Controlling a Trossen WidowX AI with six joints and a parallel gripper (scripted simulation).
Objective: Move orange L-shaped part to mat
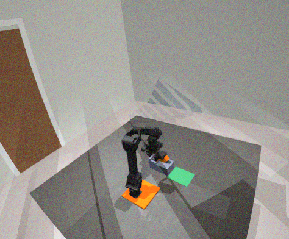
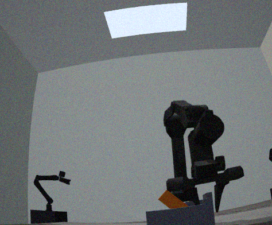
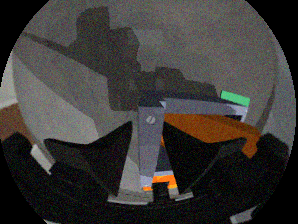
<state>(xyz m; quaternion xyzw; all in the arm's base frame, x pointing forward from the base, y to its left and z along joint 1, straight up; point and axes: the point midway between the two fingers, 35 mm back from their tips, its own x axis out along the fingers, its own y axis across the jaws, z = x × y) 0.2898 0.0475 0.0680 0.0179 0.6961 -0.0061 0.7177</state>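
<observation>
Just below centre in the top view, I have the black, tapered fingers of my hand (image 1: 157, 156) (image 2: 206, 205) (image 3: 148, 123) partly spread, pinching nothing, with the smooth orange L-shaped part (image 1: 165, 158) (image 2: 172, 200) (image 3: 210, 129) tilted in the boxy grey tray (image 1: 160, 167) (image 2: 181, 216) (image 3: 195, 106).

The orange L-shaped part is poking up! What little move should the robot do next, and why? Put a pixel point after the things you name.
Probably shift the black end effector (image 1: 156, 157) (image 2: 207, 205) (image 3: 147, 124) over to pinch the raised end. The orange L-shaped part (image 1: 166, 158) (image 2: 173, 200) (image 3: 210, 127) slopes up out of the grey tray (image 1: 160, 167) (image 2: 181, 216) (image 3: 149, 150), while the open fingers straddle the tray's wall instead.

Tray (image 1: 160, 167) (image 2: 181, 217) (image 3: 149, 145) underside below exterior frame
</observation>
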